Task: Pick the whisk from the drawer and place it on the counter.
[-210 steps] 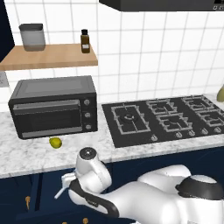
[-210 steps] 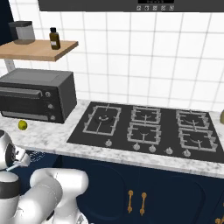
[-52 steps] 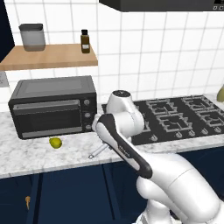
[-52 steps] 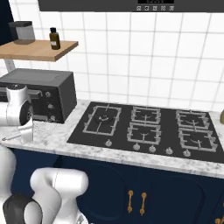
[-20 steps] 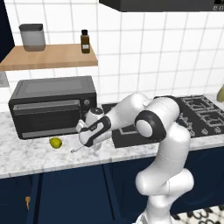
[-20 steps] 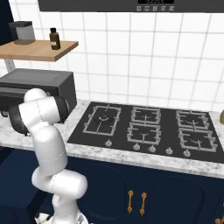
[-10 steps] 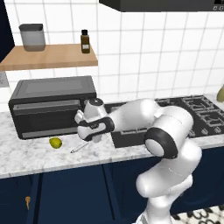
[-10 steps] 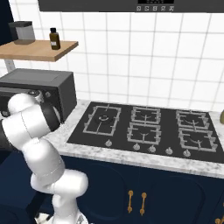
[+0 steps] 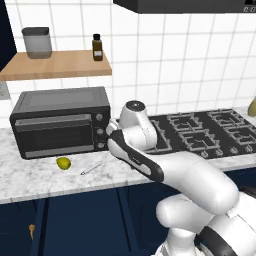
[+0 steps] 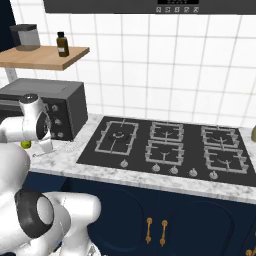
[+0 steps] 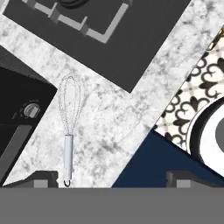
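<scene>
Whisk [image 11: 70,120]: flat on counter [image 11: 127,118], free of any grip, between toaster oven [image 9: 61,121] and cooktop [image 11: 109,39]; handle toward counter edge. Gripper [image 11: 111,177]: spread wide, empty, raised above counter. Yellow-green fruit [image 9: 63,163]: near whisk, before toaster oven.

1. The gripper [image 11: 112,178] shows just its two dark fingertips [image 11: 41,178]; the gap between them is wide.
2. Beside the left fingertip, the whisk [image 11: 70,118] handle's end meets the bottom band.
3. The toaster oven [image 11: 19,118] is cropped at the left edge.
</scene>
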### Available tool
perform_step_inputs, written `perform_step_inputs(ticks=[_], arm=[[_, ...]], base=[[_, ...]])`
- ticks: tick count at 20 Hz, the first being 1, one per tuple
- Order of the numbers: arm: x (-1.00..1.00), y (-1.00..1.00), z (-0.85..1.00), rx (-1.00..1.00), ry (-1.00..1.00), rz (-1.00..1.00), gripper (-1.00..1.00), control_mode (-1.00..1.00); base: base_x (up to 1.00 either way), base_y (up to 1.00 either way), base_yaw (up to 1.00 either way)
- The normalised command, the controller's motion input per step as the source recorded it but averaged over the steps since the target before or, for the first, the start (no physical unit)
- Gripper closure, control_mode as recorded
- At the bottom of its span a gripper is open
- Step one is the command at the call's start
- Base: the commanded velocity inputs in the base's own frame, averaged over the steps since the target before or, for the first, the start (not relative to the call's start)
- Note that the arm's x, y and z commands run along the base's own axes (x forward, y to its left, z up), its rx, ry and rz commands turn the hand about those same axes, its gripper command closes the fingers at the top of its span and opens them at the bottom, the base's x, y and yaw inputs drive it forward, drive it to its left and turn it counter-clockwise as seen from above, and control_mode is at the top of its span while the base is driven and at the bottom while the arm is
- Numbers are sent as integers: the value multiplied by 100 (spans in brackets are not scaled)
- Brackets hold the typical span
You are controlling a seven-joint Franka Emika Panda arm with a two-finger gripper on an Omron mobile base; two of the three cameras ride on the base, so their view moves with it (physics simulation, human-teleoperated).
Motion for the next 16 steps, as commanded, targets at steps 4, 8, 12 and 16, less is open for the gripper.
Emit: perform_step_inputs(ticks=[4, 8, 12, 16], arm=[[-99, -99, 100, -4, 1, 0, -100, -100], [-100, -100, 100, -7, 0, 0, -100, -100], [-91, -100, 100, -6, 2, 0, -100, -100], [-86, -100, 100, -8, 4, 0, -100, -100]], base=[[0, 0, 0], [0, 0, 0], [0, 0, 0], [0, 0, 0]])
